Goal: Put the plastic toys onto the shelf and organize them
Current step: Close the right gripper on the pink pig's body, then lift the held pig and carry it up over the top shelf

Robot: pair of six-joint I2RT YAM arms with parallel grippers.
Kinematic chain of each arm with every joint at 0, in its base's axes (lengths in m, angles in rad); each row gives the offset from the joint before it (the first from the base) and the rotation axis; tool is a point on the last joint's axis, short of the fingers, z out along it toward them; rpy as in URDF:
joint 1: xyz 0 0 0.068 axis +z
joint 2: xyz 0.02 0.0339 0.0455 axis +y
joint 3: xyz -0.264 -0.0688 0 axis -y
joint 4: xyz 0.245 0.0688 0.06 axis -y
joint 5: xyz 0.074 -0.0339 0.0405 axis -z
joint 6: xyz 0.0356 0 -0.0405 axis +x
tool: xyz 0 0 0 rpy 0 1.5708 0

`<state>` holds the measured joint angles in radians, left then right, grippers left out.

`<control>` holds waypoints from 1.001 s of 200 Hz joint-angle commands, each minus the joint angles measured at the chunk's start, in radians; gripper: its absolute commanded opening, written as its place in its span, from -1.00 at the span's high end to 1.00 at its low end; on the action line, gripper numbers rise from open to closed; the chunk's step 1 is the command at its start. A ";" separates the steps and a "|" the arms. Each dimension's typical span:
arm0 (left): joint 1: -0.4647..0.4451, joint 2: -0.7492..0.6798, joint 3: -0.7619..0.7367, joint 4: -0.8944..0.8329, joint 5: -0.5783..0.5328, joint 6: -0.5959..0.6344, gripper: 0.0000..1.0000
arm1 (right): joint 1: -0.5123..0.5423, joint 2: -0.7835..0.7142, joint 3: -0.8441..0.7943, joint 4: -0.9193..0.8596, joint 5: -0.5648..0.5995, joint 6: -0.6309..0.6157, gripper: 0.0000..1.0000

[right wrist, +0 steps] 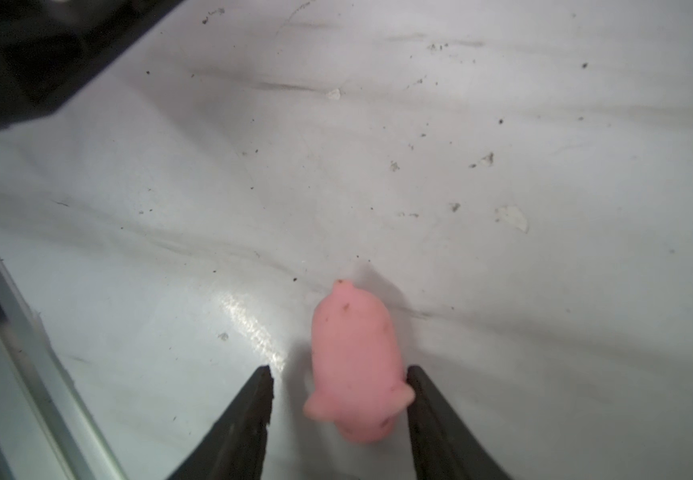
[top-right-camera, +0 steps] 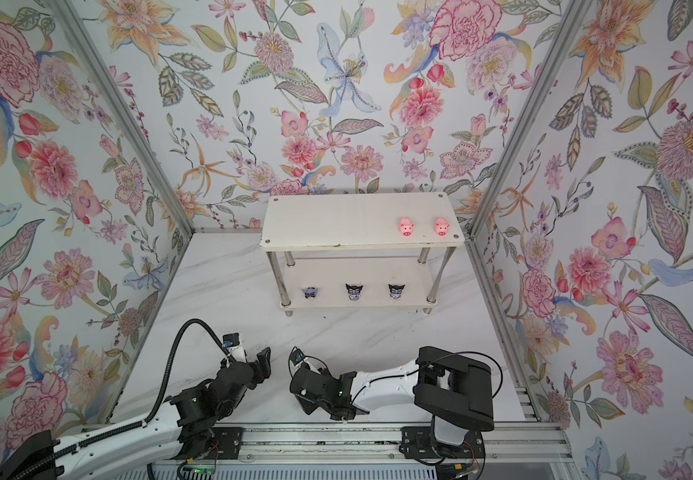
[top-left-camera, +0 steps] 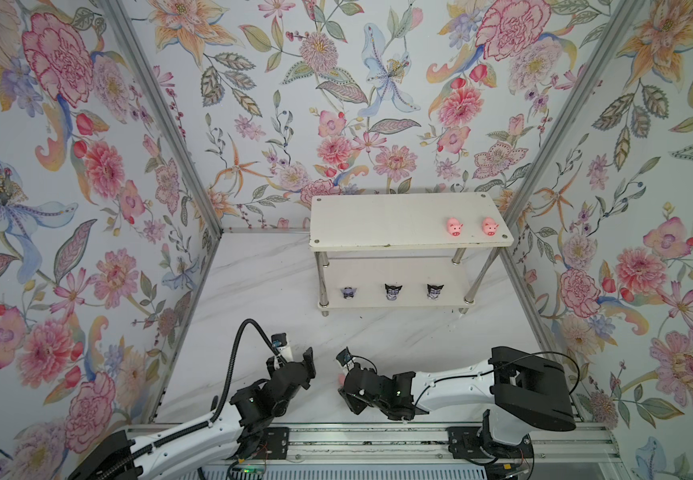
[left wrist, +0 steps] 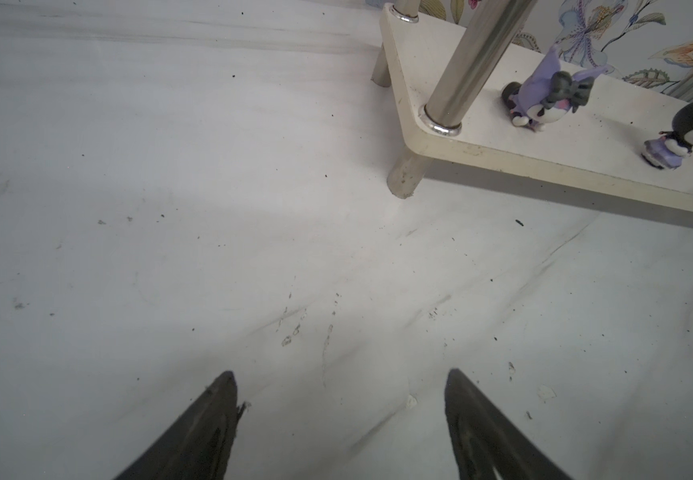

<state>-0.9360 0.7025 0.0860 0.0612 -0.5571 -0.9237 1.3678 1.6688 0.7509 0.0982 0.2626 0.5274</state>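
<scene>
The white two-tier shelf (top-left-camera: 378, 220) (top-right-camera: 336, 220) stands at the back right. Two pink pigs (top-left-camera: 454, 227) (top-left-camera: 490, 227) sit on its top board, near the right end. Three purple figurines (top-left-camera: 349, 292) (top-left-camera: 393, 291) (top-left-camera: 435, 291) stand in a row on the lower board; two of them (left wrist: 544, 95) (left wrist: 685, 129) show in the left wrist view. Another pink pig (right wrist: 353, 357) lies on the table between the fingers of my right gripper (right wrist: 340, 368), which is open: one finger touches its ear, the other is apart. My left gripper (left wrist: 340, 374) (top-left-camera: 310, 368) is open and empty above the table.
The white marbled table (top-left-camera: 274, 291) is walled on three sides by floral panels with slanting aluminium posts (top-left-camera: 162, 116) at the corners. An aluminium rail (top-left-camera: 357, 440) carrying both arm bases runs along the front edge. The two grippers face each other closely at front centre.
</scene>
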 commanded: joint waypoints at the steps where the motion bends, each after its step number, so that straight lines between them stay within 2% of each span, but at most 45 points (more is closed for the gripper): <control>1: -0.003 0.004 0.015 0.041 -0.018 0.023 -0.59 | -0.002 0.022 0.033 0.012 0.035 -0.030 0.04; 23: -0.004 0.011 0.008 0.047 -0.013 0.023 -0.59 | -0.006 0.024 0.030 0.012 0.040 -0.026 0.11; 51: -0.004 0.001 -0.007 0.060 -0.013 0.020 -0.59 | -0.020 0.021 0.003 0.030 0.017 0.002 0.12; 70: -0.004 -0.013 -0.015 0.065 -0.019 0.024 -0.59 | -0.049 0.023 -0.030 0.075 -0.048 0.053 0.32; 84: -0.004 -0.021 -0.018 0.064 -0.022 0.029 -0.59 | -0.076 0.025 -0.060 0.128 -0.111 0.093 0.54; 116: -0.005 -0.018 -0.021 0.075 -0.020 0.035 -0.59 | -0.104 0.012 -0.095 0.167 -0.156 0.154 0.61; 161: -0.003 0.011 -0.010 0.116 -0.024 0.090 -0.59 | -0.130 -0.091 -0.057 -0.018 -0.109 0.178 0.73; 200: -0.001 0.038 -0.006 0.169 -0.032 0.174 -0.61 | -0.199 -0.292 0.029 -0.345 -0.017 0.171 0.74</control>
<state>-0.9367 0.7311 0.0834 0.1780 -0.5617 -0.8272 1.2121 1.5032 0.7033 0.0090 0.1669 0.6895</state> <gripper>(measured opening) 0.802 0.132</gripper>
